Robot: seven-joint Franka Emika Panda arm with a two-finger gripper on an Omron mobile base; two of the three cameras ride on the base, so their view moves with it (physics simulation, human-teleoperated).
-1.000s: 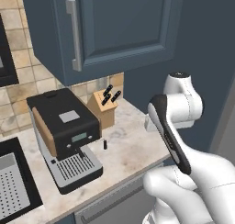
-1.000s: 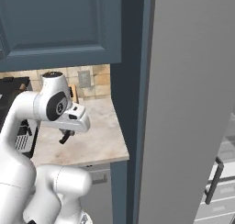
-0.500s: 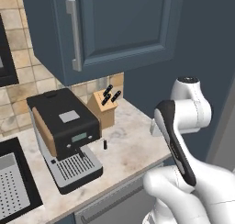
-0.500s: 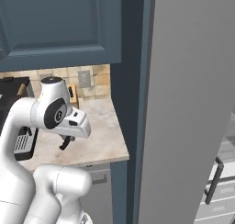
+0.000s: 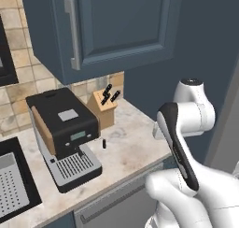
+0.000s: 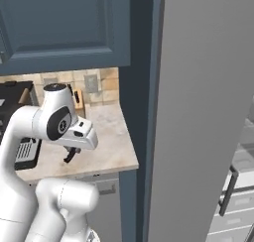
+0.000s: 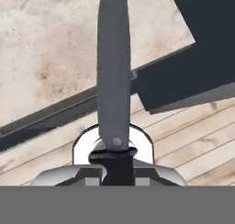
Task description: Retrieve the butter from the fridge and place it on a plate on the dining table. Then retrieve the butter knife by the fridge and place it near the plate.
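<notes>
The claw (image 7: 114, 161) is clenched on the butter knife (image 7: 113, 71), gripping its dark handle so that the grey blade runs straight out ahead of the fingers in the hand view. In the right base view the knife (image 6: 69, 155) hangs below the wrist, lifted clear above the surface (image 6: 106, 147) and just off its front edge. Beyond the knife, the hand view shows that marbled surface (image 7: 50, 48), its dark front edge, and wooden floor (image 7: 193, 145) below. Farther back on the surface stand a black coffee machine (image 5: 63, 129) and a tan knife block (image 5: 106, 108), well apart from the knife. The fridge (image 6: 208, 112) rises just beside the surface's end. The knife's pickup looks done, so carrying it is the step in hand; next the base must probably turn away toward the dining table, keeping the grip firm.
</notes>
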